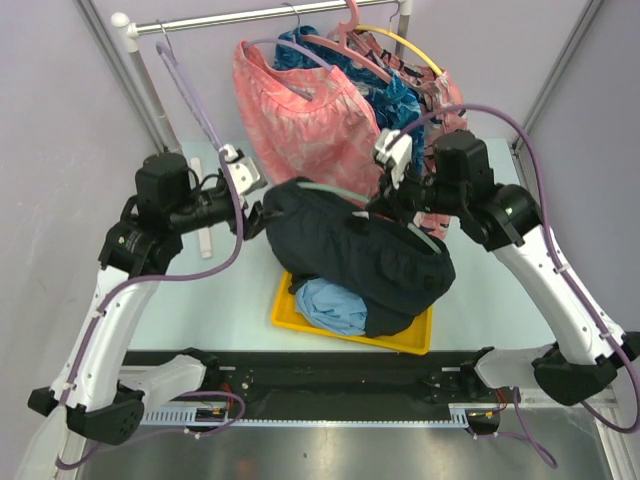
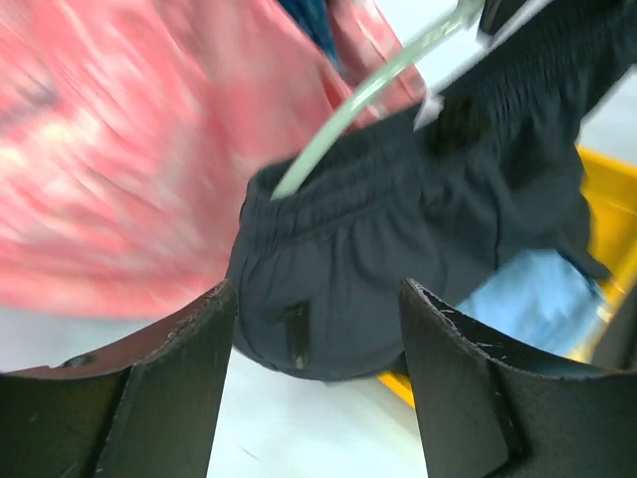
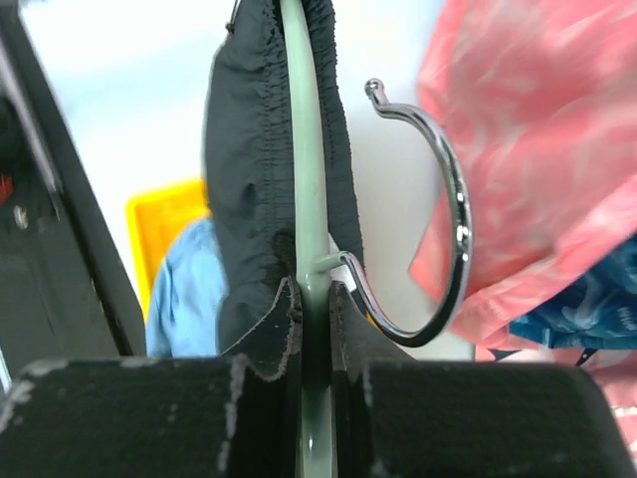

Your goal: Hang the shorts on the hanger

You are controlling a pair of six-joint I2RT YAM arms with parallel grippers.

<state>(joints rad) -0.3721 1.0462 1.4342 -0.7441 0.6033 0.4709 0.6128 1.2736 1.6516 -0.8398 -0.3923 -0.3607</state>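
The dark navy shorts (image 1: 350, 250) hang bunched over the mint-green hanger (image 1: 330, 188), above the yellow tray. My right gripper (image 1: 400, 198) is shut on the hanger beside its silver hook. In the right wrist view the gripper (image 3: 316, 299) clamps the green hanger (image 3: 311, 179), the hook (image 3: 453, 219) curves to the right, and the shorts' waistband (image 3: 239, 179) wraps the bar. My left gripper (image 1: 255, 215) is open and empty just left of the shorts. In the left wrist view the gripper (image 2: 318, 349) stands short of the shorts (image 2: 398, 249), with the hanger arm (image 2: 368, 95) poking out above.
The yellow tray (image 1: 290, 310) holds a light blue garment (image 1: 330, 305). Pink patterned clothes (image 1: 300, 120) and blue clothes hang on other hangers from the rail (image 1: 250, 18) behind. A lavender hanger (image 1: 185, 85) hangs at the left of the rail.
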